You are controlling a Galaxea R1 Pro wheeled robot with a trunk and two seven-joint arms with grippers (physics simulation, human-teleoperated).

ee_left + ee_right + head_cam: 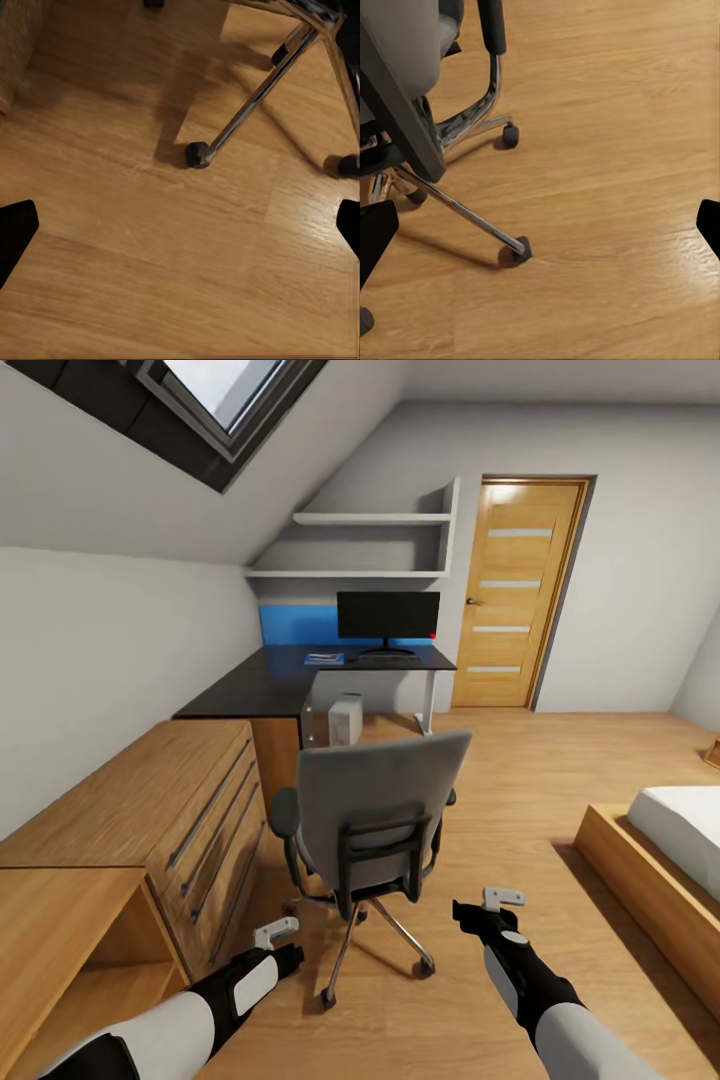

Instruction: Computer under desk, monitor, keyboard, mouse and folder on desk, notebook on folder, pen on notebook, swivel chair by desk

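Grey chair [375, 810] stands between both open, empty end effectors, left [277, 933] and right [497, 900]; an uneven push could turn it into the wooden drawers [190, 810].

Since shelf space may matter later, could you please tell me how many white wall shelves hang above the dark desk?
2: the upper white wall shelf near the sloped ceiling, and the lower white wall shelf just above the black monitor.

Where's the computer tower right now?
In the head view, the computer stands on the floor under the desk, beyond the swivel chair.
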